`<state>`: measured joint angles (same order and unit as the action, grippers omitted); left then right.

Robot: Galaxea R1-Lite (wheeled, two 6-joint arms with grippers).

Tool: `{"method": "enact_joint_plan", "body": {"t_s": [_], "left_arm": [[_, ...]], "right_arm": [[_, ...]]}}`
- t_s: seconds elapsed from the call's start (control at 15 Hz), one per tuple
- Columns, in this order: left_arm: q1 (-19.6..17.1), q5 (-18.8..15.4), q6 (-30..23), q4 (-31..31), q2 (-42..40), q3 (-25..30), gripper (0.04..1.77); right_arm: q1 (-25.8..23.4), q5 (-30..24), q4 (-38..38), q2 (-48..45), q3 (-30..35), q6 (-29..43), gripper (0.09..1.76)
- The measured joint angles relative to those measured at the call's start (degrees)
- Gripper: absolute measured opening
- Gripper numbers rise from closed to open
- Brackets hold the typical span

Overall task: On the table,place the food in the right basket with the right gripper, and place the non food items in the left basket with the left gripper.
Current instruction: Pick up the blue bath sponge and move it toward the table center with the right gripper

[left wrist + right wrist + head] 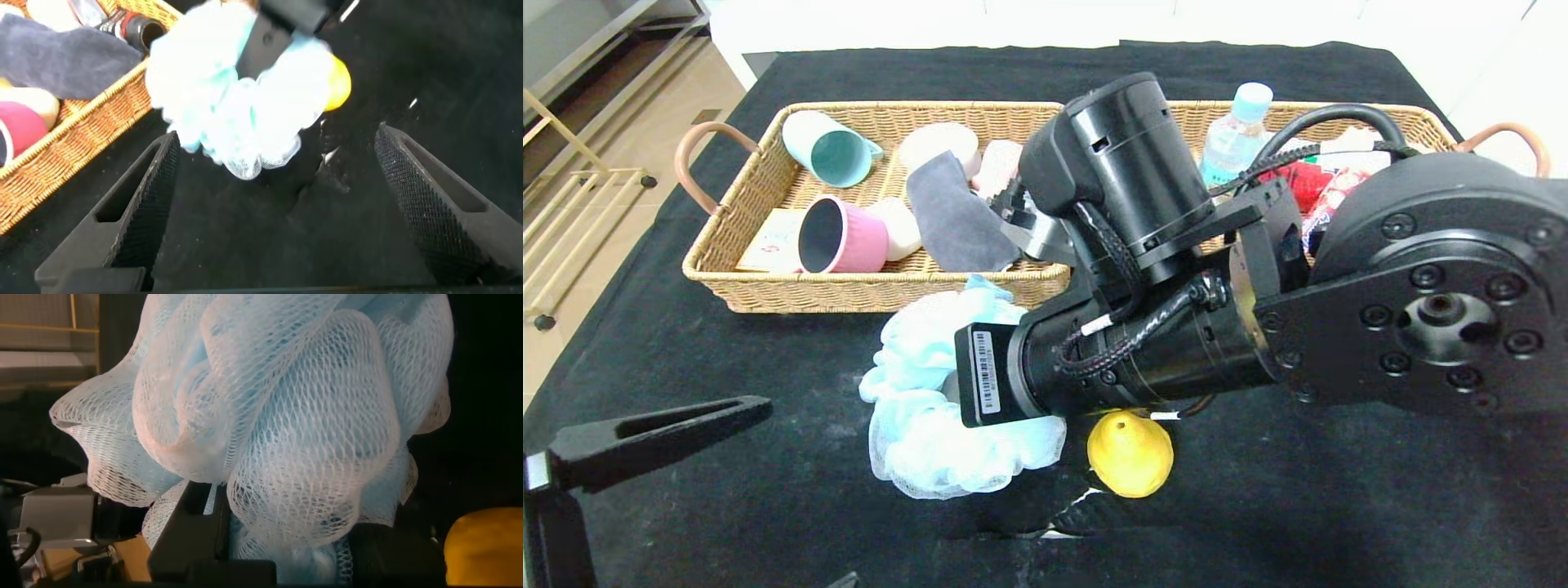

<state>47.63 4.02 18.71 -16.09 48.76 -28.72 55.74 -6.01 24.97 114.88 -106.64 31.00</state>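
My right gripper (pixel 282 547) is clamped on the mesh puff (pixel 931 392), just left of the pear (pixel 1130 454). Left gripper (pixel 278 212) hangs near-left, jaws wide and holding nothing.

Two wicker baskets sit side by side on one black-covered table (pixel 768 506): a left basket (pixel 768 294) and a right basket (pixel 1421 122). One pale blue mesh puff (pixel 915 433) is in my right gripper and one yellow pear (pixel 1131 453) lies on the cloth. The left basket holds one teal cup (pixel 829 147), one pink pot (pixel 837 237) and one grey cloth (pixel 952 216). The right basket holds one clear bottle (pixel 1233 135).
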Motion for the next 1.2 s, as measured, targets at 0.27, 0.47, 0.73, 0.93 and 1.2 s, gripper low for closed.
{"method": "enact_joint_plan", "body": {"t_s": [0.27, 0.47, 0.73, 0.93, 1.2], "left_arm": [[0.0, 0.0, 0.5, 0.3, -0.6, -0.2, 1.72], [0.0, 0.1, 0.5, 0.3, -0.8, -0.2, 1.72], [0.0, 0.0, 0.6, 0.3, -0.9, -0.1, 1.72], [0.0, 0.0, 0.6, 0.4, -0.9, 0.0, 1.72], [0.0, -0.1, 0.6, 0.4, -0.8, 0.1, 1.72]], "right_arm": [[-0.2, -0.2, -0.2, 2.2, -0.8, 0.3, 0.74], [-0.1, 0.0, -1.7, 3.0, -1.2, 0.2, 0.74], [0.4, 0.1, -1.9, 3.0, -1.3, 0.3, 0.75], [0.2, 0.1, -1.8, 3.1, -1.3, 0.5, 1.06], [-0.2, 0.3, -1.8, 3.0, -1.2, 0.3, 1.33]]}}
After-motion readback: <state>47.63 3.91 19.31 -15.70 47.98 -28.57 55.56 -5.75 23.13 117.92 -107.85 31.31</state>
